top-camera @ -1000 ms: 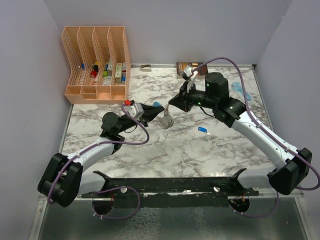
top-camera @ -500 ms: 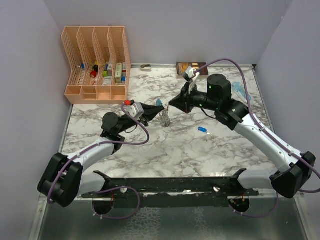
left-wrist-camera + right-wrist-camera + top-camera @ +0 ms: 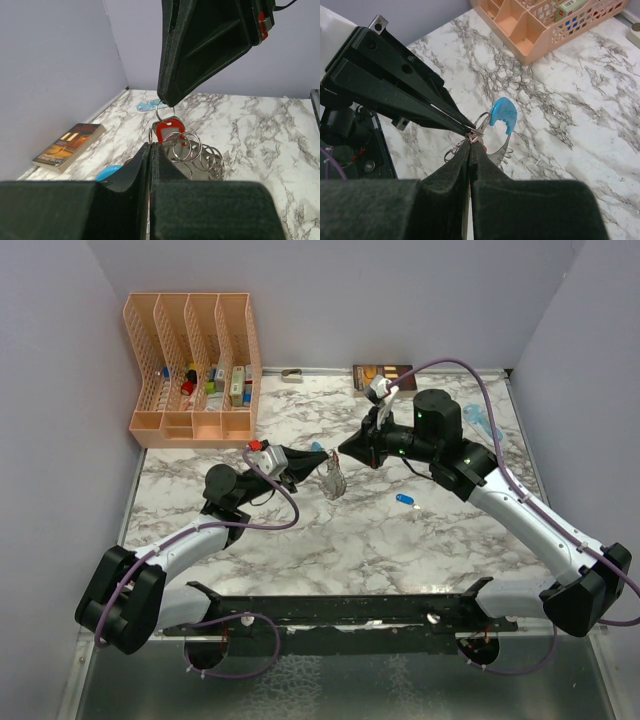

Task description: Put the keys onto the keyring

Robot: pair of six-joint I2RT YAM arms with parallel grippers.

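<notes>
We barely move: both jaws stay pinched on the hanging keyring (image 3: 333, 480) while the blue key (image 3: 405, 500) waits on the worktop (image 3: 300, 540)

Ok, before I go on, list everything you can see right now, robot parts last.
keyring: one, grey metal rings with a light-blue strap, hanging above mid-table
red key: one, red tag, hanging against the rings
blue key: one, blue, lying on the table right of the keyring
see-through object: one, pale blue, right edge
book: one, dark brown, far edge
organizer: one, peach, far left corner, small items inside
small grey item: one, far edge, too small to identify
table: one, marbled white-grey
left gripper: black, shut on the keyring
right gripper: black, shut, apparently on the red key's ring
</notes>
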